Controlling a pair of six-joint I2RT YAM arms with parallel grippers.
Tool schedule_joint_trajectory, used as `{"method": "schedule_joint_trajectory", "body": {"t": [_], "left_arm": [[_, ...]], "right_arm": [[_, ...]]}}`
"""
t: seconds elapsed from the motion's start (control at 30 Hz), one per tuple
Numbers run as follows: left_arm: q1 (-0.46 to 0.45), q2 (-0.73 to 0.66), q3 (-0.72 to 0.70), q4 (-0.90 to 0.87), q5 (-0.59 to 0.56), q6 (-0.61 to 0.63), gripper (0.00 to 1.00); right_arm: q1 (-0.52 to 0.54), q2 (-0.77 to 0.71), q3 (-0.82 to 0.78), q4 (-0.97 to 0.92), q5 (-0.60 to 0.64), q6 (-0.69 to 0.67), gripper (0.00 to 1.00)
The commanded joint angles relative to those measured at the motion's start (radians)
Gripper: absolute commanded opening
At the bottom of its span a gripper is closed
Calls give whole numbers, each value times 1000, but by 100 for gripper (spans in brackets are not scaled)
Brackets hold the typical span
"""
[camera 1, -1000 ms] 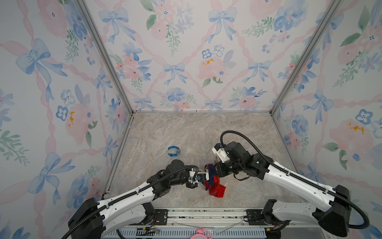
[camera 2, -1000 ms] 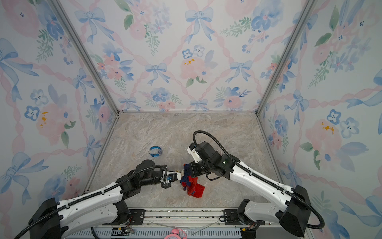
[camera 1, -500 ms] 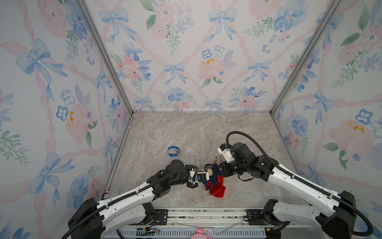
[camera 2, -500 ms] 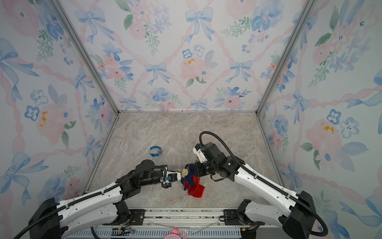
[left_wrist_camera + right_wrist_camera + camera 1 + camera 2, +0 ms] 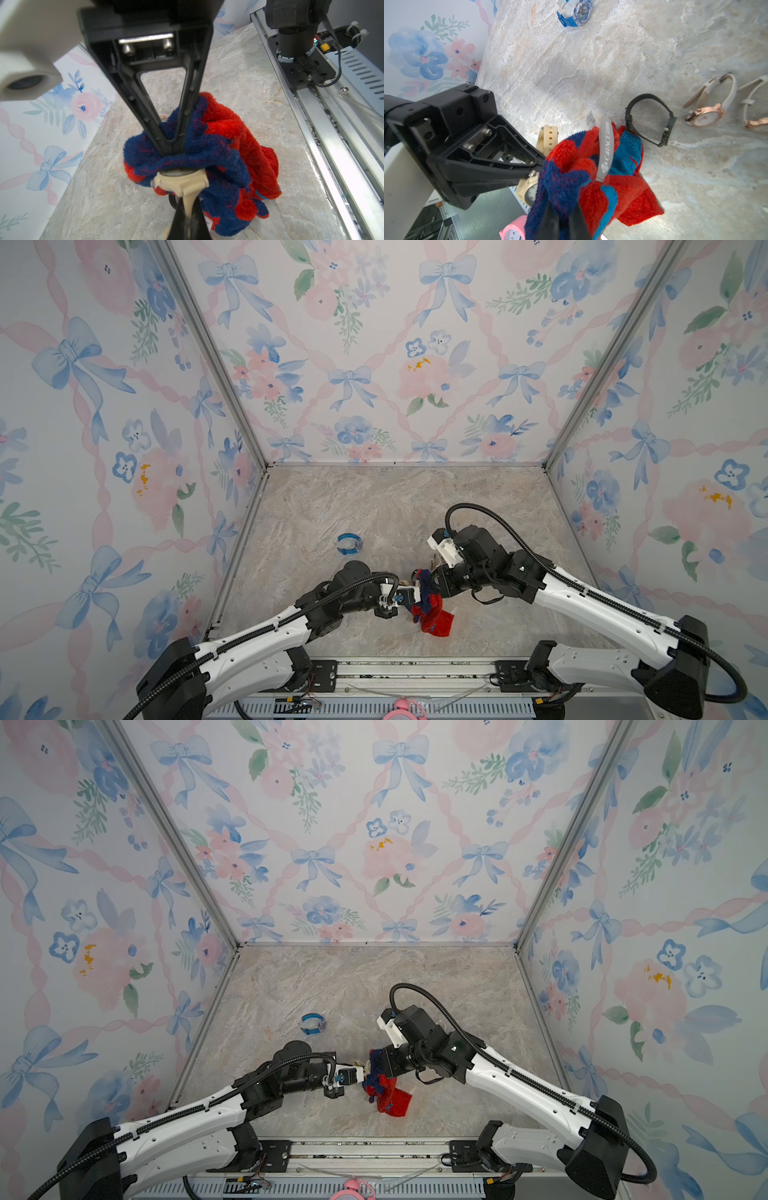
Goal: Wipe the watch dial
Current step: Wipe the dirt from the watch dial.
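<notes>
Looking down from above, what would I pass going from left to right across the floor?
Blue watch → left gripper → red and blue cloth → right arm.

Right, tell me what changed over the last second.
The right fingers, shut on the cloth, swung slightly toward the robot's right, then back, rubbing it over the watch. Nothing was taken hold of or let go. The left fingers kept their hold on the watch, and the blue watch lay unmoved.
</notes>
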Motion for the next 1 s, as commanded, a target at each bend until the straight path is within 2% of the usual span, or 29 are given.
{"method": "schedule_joint_trajectory", "body": {"t": [0.0, 0.17, 0.37, 0.53, 0.73, 0.97], "left_arm": [[-6, -6, 20, 49, 17, -6, 0], [-5, -11, 17, 54, 16, -10, 0], [-6, -9, 19, 53, 16, -8, 0], [-6, -6, 20, 57, 19, -8, 0], [-6, -1, 21, 57, 20, -8, 0], [-5, -3, 19, 55, 16, -7, 0]], "right_arm": [[-46, -4, -55, 27, -17, -9, 0], [-111, -39, -117, 22, -35, -11, 0], [-115, -101, -86, -9, -36, -4, 0], [-74, -108, -31, -27, -34, -8, 0], [17, -49, 36, -22, -20, -17, 0], [41, -5, 48, -12, -13, -33, 0]]}}
